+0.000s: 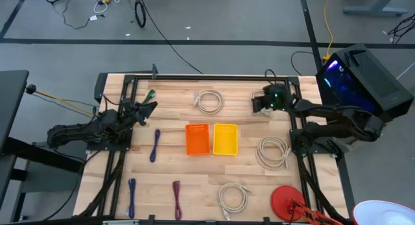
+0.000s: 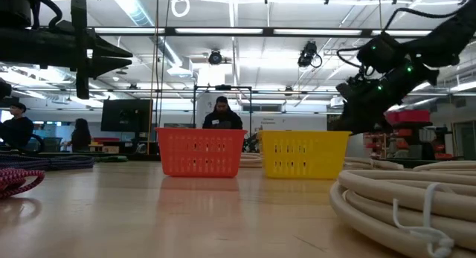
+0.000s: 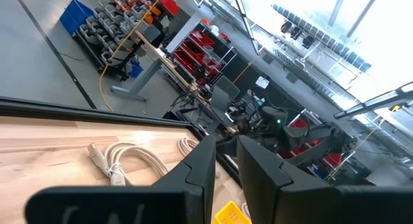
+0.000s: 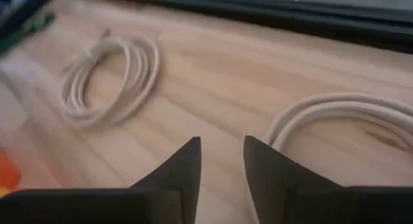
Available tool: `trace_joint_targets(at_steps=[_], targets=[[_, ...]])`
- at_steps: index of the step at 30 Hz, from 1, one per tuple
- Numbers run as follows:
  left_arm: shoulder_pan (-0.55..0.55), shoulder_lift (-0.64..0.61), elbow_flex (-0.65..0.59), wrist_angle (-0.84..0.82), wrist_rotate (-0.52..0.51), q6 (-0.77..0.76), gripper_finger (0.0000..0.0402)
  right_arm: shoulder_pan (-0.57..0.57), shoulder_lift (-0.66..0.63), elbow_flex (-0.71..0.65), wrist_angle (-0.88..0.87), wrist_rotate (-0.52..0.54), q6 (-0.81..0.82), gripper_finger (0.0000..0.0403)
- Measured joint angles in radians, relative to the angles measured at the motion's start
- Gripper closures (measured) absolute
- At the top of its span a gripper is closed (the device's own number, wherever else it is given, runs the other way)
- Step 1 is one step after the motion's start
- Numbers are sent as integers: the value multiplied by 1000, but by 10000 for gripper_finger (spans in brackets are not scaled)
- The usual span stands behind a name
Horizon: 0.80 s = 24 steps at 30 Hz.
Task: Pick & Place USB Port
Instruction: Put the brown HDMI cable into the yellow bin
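Three short braided cables lie flat on the table: a blue one [image 1: 155, 146] left of the orange basket [image 1: 198, 139], another blue one [image 1: 131, 192] and a dark red one [image 1: 176, 196] near the front edge. A yellow basket [image 1: 225, 139] stands beside the orange one. My left gripper [image 1: 152, 107] hovers over the far left of the table, open by a narrow gap and empty; its wrist view [image 3: 226, 161] shows this too. My right gripper [image 1: 255, 103] hovers at the far right, open by a narrow gap and empty [image 4: 222, 156], above a white coil [image 4: 342, 121].
White cable coils lie at the far middle [image 1: 209, 102], at the right [image 1: 273, 152] and at the front [image 1: 233, 196]. A green object [image 1: 150, 95] lies far left. A red round object [image 1: 285, 200] sits at the front right. Black frame rails run along both sides.
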Motion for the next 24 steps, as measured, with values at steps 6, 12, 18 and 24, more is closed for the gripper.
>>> trace_joint_targets(at_steps=[6,12,18,24], targets=[[0,0,0,0,0,-5,333,-1,3,24,-268,-23,-100,284],[0,0,0,0,0,-1,333,6,3,24,-338,-19,-142,280],[0,0,0,-5,-3,0,333,6,3,24,-376,-19,-166,281],[0,0,0,-5,-3,1,333,6,3,24,-376,-26,-160,282]])
